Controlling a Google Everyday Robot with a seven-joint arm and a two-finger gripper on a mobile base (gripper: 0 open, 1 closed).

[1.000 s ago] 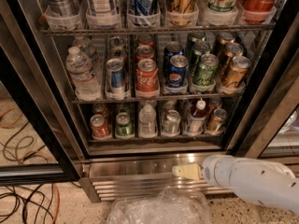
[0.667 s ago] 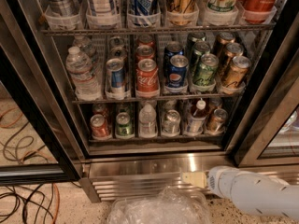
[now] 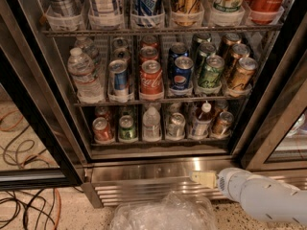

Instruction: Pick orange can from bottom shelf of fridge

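Note:
The fridge (image 3: 144,169) stands open in front of me, its racks full of drinks. The orange can (image 3: 222,123), coppery with a silver top, stands upright at the right end of the bottom shelf (image 3: 158,141). My gripper (image 3: 204,178) is low at the right, in front of the ribbed steel base grille. It is below the bottom shelf and slightly left of the orange can, and it touches no drink. The white arm runs off to the lower right.
On the bottom shelf, left of the orange can, stand a capped bottle (image 3: 203,119), a silver can (image 3: 176,125), a water bottle (image 3: 151,123), a green can (image 3: 127,128) and a red can (image 3: 102,130). A black door frame (image 3: 273,123) is close on the right. Crumpled clear plastic (image 3: 163,213) and cables (image 3: 24,207) lie on the floor.
The arm has drawn to the right, and the gripper has shifted a little to the right along the base grille. The drinks have not moved.

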